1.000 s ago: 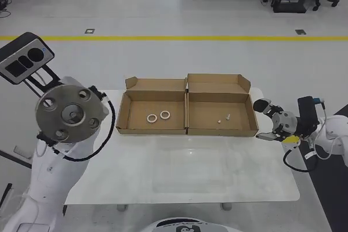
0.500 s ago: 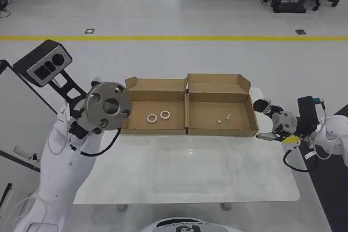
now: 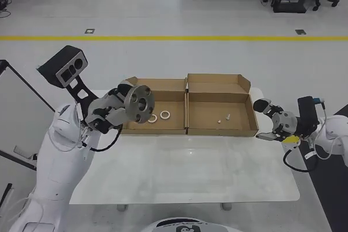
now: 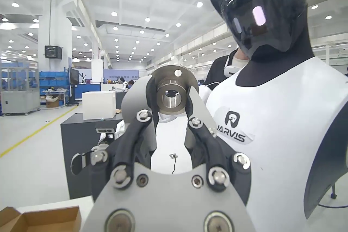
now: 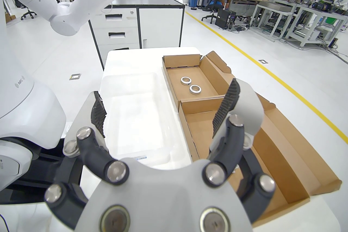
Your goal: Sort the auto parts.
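Flange (image 4: 174,74) in L tool (image 4: 170,100), R tool (image 5: 165,98) open

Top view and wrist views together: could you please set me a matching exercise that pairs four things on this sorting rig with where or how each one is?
Things:
1. metal flange
2. two rings
3. small fasteners
4. right gripper

Places or states:
A. open, just past the outer end of the right box
B. lying on the floor of the left box
C. clamped in the left gripper
D. lying in the right box

Pairs: 1-C, 2-B, 3-D, 4-A.
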